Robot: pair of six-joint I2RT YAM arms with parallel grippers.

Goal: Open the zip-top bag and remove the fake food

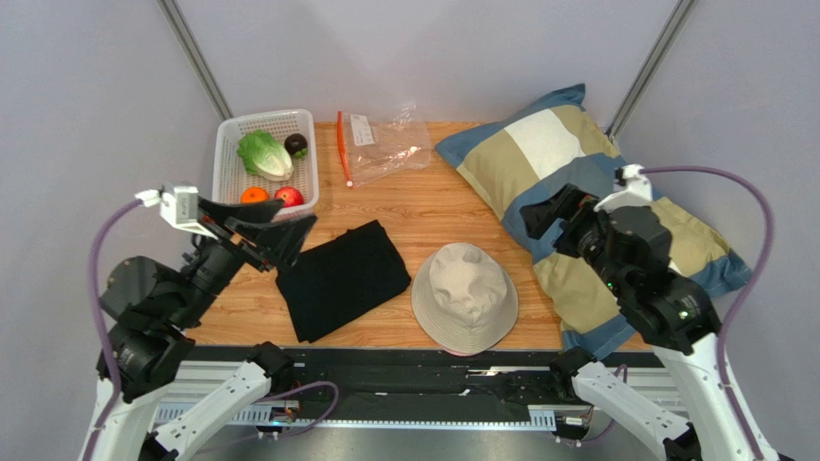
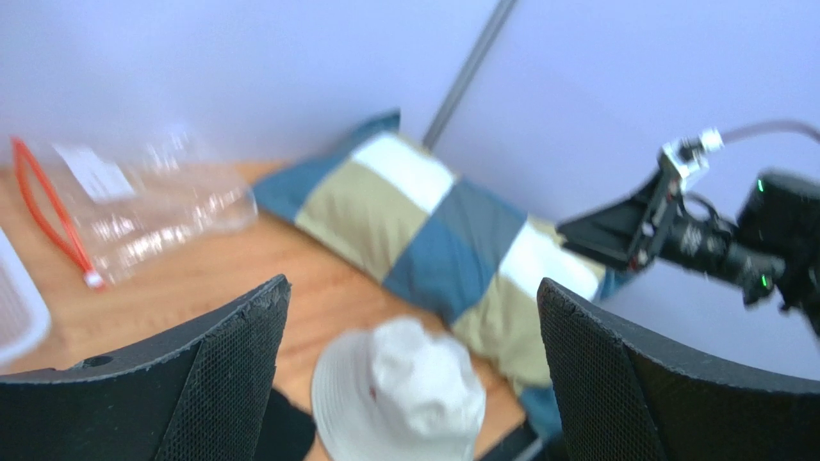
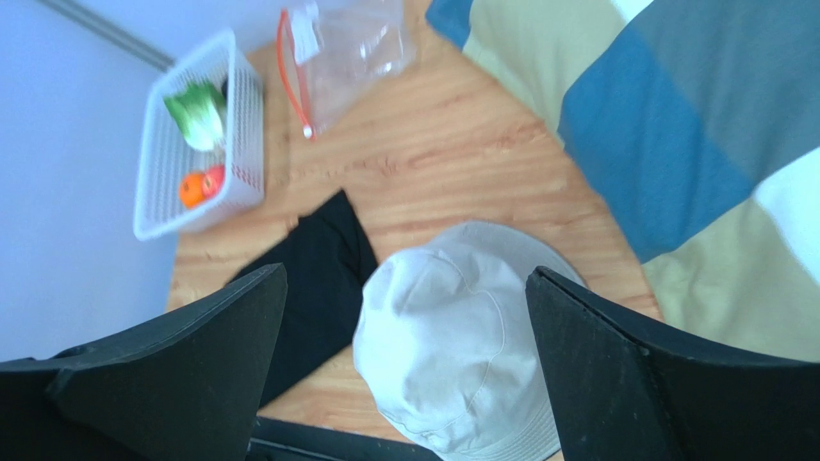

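- The zip-top bag (image 1: 385,144) lies flat and empty at the far edge of the wooden table (image 1: 423,206), between the white mesh basket (image 1: 227,144) and the striped pillow (image 1: 577,144). Its orange-red zip strip faces the basket.
- The fake food (image 1: 265,154) sits in the basket at the far left corner, apart from the bag. The cabbage and a dark round fruit (image 1: 296,144) are at the far end. An orange (image 1: 254,195) and a red apple (image 1: 289,196) are at the near end.
- The left gripper (image 1: 279,230) hangs just beside the basket's near end, above the corner of a folded black cloth (image 1: 342,279). Its jaws are spread wide with nothing between them.
- The right gripper (image 1: 549,213) hovers over the pillow's inner edge, its jaws likewise wide apart and empty.
- Bare wood runs through the middle of the table, bounded by the bag, the cloth, a pale bucket hat (image 1: 465,296) and the pillow.
- The hat's brim reaches the near edge. The pillow overhangs the right side.
- Plain grey-lilac walls close in the table, with a slanted metal pole (image 1: 197,58) at each far corner.
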